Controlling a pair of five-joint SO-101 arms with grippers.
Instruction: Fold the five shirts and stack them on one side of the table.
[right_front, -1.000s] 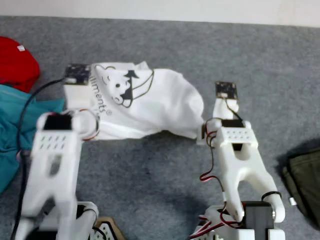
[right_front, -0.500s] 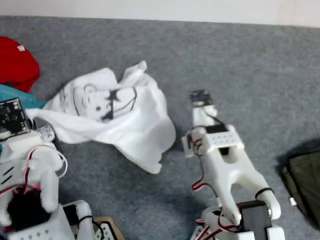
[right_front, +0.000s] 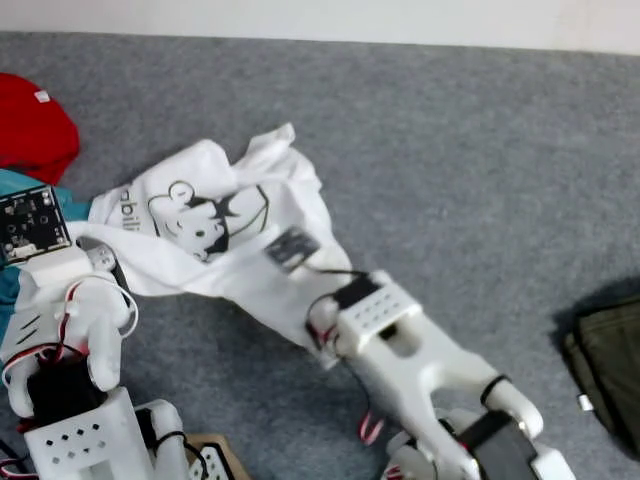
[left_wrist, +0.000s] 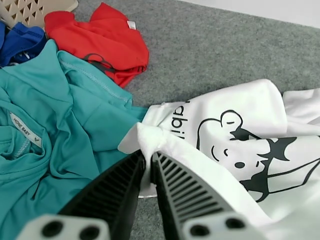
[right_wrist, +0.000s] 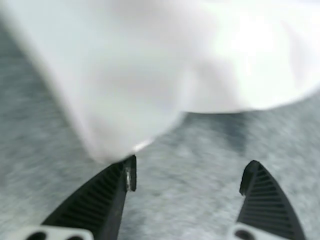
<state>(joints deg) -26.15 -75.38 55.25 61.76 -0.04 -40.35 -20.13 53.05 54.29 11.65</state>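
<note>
You've got a table (right_front: 480, 150) covered in grey felt-like fabric, evenly lit. A white strip (right_front: 320, 15) runs along its far edge. Your left wrist view catches a beige lattice basket (left_wrist: 35, 7).

Grey table (right_front: 480, 150) right of white shirt (right_front: 190, 265) seems open.

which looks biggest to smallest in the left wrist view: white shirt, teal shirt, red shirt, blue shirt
1. white shirt and teal shirt: about alike, both cut off by the frame, so unranked
2. red shirt
3. blue shirt
</note>
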